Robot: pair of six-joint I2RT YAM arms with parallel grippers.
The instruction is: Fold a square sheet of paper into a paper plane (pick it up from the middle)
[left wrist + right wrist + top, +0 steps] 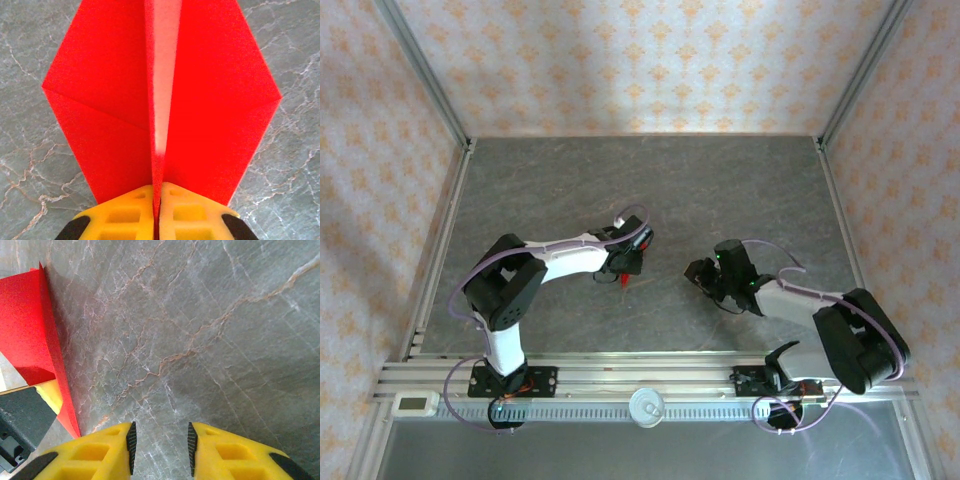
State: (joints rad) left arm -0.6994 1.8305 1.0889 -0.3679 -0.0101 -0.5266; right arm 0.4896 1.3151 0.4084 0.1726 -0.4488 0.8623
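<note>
Left hand (159,194) is pressed together on the centre fold of the paper plane (215,100), its yellow fingers (125,215) pinching the crease from both sides. Red wings spread left and right of the crease, nose pointing away from the wrist camera, and a pale washed-out strip runs along the fold. In the top view the left hand (625,262) sits near the middle of the grey marbled surface (650,190), with a small red tip of the paper plane (622,281) poking out on its near side. Right hand (705,275) is off to the right, apart from it and aimed toward it. In the right wrist view the right hand (160,442) is spread, with a clear gap between the yellow fingers, nothing in it and bare surface beyond. The paper plane (30,325) stands at the left edge there. Cannot tell whether it touches the surface or hangs just above.
</note>
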